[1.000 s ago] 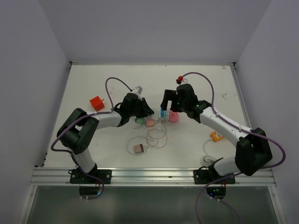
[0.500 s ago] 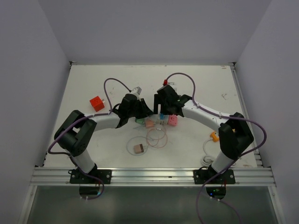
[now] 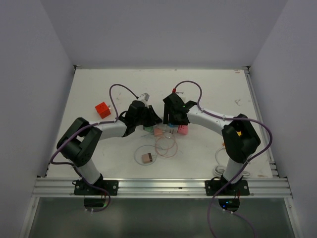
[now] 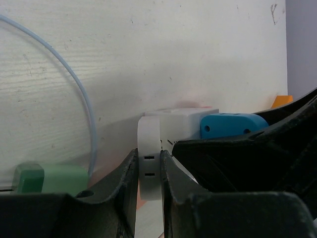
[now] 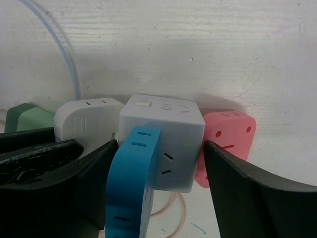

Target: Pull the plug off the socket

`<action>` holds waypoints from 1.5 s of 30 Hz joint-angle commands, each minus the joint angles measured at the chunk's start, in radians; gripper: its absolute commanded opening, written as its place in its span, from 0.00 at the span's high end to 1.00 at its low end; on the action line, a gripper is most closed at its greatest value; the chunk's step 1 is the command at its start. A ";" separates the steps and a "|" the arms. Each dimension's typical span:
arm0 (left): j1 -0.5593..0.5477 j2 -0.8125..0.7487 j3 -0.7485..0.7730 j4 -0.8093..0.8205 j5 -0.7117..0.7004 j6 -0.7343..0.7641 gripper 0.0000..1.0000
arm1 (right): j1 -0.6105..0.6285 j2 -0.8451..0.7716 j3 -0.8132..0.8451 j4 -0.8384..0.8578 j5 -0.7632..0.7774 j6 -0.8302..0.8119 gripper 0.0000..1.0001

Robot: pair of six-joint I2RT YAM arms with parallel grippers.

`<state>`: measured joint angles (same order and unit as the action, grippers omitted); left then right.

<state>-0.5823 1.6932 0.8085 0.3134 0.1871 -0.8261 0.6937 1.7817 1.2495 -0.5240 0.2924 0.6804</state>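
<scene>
A: At the middle of the table (image 3: pixel 208 89), the white plug (image 5: pixel 84 121) sits against one side of the white socket cube (image 5: pixel 166 124). It is flat and rounded, with two slots on its edge.
B: The left gripper (image 4: pixel 149 163)?
A: Clamped tight on that plug.
B: The right gripper (image 5: pixel 159 148)?
A: Jaws partly apart, straddling the cube and its blue plug (image 5: pixel 131 183); whether they touch, I cannot tell. A pink plug (image 5: pixel 225 144) sits on the opposite side.

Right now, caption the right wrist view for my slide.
Right pincer straddles cube socket with blue plug, pink plug, white plug.
</scene>
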 commanded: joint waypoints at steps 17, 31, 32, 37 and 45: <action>0.053 -0.142 -0.045 0.076 0.005 -0.030 0.98 | -0.043 -0.137 -0.074 0.090 -0.049 -0.019 1.00; 0.085 -0.253 -0.060 0.135 0.081 -0.050 1.00 | -0.192 -0.312 -0.314 0.409 -0.199 -0.165 1.00; 0.085 -0.259 -0.052 0.128 0.078 -0.045 1.00 | -0.195 -0.309 -0.311 0.395 -0.181 -0.171 1.00; 0.085 -0.329 -0.016 0.037 0.015 0.005 1.00 | -0.206 -0.280 -0.297 0.335 -0.061 -0.196 1.00; 0.085 -0.440 0.061 -0.111 -0.101 0.080 1.00 | -0.221 -0.251 -0.280 0.271 0.007 -0.202 1.00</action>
<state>-0.5045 1.3216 0.7967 0.2283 0.1616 -0.8055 0.4801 1.5249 0.9588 -0.1993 0.1711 0.5175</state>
